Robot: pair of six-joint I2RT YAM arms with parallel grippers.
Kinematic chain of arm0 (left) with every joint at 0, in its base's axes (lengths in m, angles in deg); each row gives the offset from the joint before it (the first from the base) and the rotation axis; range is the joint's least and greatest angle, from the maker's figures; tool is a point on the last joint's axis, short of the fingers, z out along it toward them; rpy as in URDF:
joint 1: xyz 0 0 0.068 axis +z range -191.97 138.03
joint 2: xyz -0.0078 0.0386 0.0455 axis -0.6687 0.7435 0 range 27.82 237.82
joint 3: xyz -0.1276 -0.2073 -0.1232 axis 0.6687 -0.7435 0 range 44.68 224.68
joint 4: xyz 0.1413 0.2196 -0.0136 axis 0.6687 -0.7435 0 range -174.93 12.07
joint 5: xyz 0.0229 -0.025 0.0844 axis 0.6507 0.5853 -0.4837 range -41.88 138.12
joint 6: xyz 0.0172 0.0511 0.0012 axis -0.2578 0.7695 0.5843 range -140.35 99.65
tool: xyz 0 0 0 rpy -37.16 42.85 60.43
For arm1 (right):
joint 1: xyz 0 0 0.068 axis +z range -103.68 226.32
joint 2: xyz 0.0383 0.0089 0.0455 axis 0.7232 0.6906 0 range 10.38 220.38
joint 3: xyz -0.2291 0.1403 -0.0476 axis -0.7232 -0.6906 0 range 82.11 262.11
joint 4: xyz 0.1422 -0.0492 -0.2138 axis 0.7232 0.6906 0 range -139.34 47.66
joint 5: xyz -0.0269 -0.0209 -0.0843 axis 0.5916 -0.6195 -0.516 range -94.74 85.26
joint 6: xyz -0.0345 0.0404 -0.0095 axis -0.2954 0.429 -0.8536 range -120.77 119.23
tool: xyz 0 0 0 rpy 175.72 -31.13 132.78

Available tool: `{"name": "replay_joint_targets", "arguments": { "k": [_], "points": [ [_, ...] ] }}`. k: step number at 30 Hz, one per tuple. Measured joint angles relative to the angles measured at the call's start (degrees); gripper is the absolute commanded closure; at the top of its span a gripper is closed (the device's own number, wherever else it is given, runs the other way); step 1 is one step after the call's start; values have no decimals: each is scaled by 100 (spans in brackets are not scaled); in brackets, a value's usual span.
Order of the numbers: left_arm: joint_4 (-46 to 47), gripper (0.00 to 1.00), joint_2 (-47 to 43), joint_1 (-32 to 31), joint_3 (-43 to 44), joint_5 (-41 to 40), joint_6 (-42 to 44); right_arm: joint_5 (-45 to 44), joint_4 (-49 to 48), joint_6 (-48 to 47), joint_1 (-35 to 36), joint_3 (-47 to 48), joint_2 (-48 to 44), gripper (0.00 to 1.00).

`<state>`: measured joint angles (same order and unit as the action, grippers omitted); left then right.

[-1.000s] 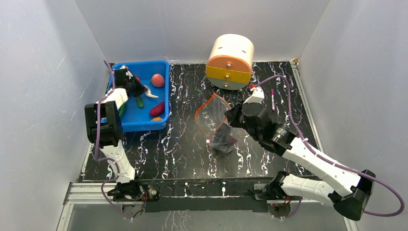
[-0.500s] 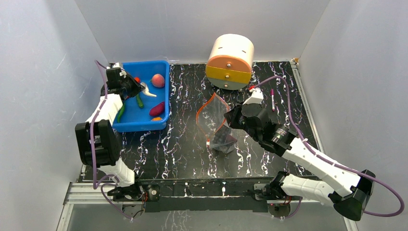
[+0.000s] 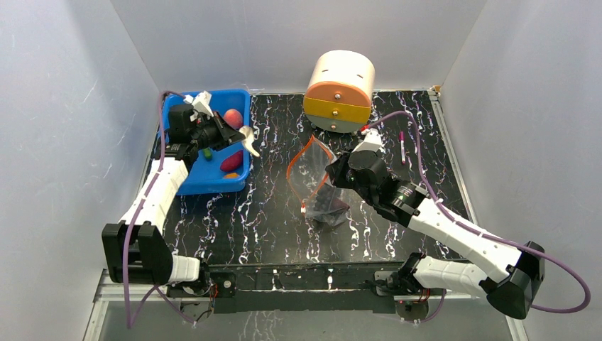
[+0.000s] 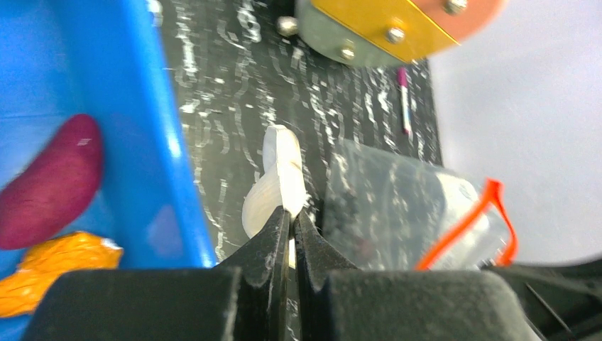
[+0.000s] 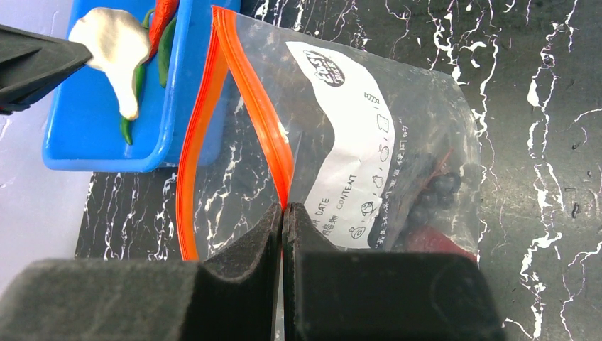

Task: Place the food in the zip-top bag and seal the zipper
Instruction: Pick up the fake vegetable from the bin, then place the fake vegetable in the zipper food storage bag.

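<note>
The zip-top bag (image 3: 312,181) is clear and stands mid-table with its mouth held open. My right gripper (image 5: 284,207) is shut on the orange-red zipper (image 5: 250,96) at the near lip. A dark piece (image 5: 426,192) and a red piece (image 5: 436,243) of food lie inside the bag. My left gripper (image 4: 291,213) is shut on a white toy food piece (image 4: 280,170), held in the air over the right rim of the blue bin (image 3: 213,186). The bag (image 4: 397,206) is just beyond it. A pink-red fruit (image 3: 232,117), a purple piece (image 4: 50,181), an orange piece (image 4: 60,266) and a green pepper (image 3: 206,151) lie in the bin.
A round cream drum with an orange and yellow face (image 3: 339,91) stands at the back, behind the bag. A pink pen (image 3: 402,145) lies to the right of the right wrist. White walls close in the black marbled table on the left, back and right.
My left arm has lifted the white piece out of the bin and swung it right, toward the bag. The right gripper has kept its hold on the zipper, shifting slightly.
</note>
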<state>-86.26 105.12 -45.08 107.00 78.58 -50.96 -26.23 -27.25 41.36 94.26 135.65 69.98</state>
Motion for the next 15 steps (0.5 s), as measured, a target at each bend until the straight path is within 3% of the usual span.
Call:
{"name": "replay_joint_targets", "arguments": {
  "k": [7,15],
  "points": [
    [251,100,-649,-549,-271,920,-166,0,-66,0,0,42,269,100],
    [1637,100,-1060,-907,-984,2002,-1220,57,-225,68,0,70,448,100]
  ]
}}
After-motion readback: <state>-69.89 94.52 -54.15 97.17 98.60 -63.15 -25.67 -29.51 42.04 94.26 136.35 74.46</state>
